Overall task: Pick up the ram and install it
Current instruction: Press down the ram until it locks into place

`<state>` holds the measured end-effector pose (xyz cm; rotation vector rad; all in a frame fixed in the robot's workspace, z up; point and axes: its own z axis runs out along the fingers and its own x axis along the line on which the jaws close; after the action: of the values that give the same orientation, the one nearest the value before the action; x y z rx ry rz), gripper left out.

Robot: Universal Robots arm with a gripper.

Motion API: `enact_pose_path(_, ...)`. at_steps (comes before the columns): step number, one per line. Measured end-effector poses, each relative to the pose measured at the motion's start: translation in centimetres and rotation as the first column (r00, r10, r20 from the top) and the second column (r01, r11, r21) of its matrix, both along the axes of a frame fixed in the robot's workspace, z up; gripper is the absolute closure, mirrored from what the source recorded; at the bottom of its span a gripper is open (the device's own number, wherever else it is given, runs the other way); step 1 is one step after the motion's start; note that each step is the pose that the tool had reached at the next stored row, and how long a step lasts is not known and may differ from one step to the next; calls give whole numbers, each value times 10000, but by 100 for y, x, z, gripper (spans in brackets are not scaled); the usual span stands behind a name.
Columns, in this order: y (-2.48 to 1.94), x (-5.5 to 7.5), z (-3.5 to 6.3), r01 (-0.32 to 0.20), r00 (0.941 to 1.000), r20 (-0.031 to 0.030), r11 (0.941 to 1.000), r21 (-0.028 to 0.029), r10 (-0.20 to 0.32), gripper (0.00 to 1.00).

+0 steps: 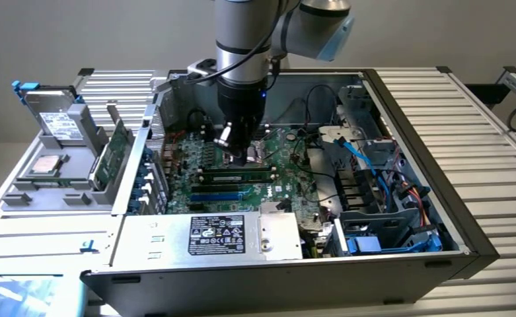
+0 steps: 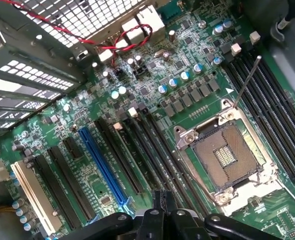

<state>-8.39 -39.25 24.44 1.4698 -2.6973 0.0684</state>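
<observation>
From the exterior view's left: a green card (image 1: 108,155) stands in the grey rack (image 1: 59,191) outside the PC case (image 1: 469,218), well apart from the action. Mid-board, the gripper (image 1: 241,158) hangs w/ fingers pinched together, nothing visibly btwn them. The ram (image 1: 236,177) lies just beside the tip on the near side, apparently in a memory slot, long axis running left-right; can't tell if they touch.
</observation>
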Motion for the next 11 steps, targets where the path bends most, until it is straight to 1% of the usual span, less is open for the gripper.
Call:
enact_pose_path(3, 0, 0, 0, 409, 9992, 5, 9992, 0, -409, 88)
enact_pose_path(6, 0, 0, 0, 832, 9965, 7, 9965, 0, -832, 88)
enact_pose_path(8, 0, 0, 0, 1112, 9938, 8, 9938, 0, -1112, 88)
enact_pose_path(11, 0, 0, 0, 1544, 9880, 9, 9880, 0, -1544, 88)
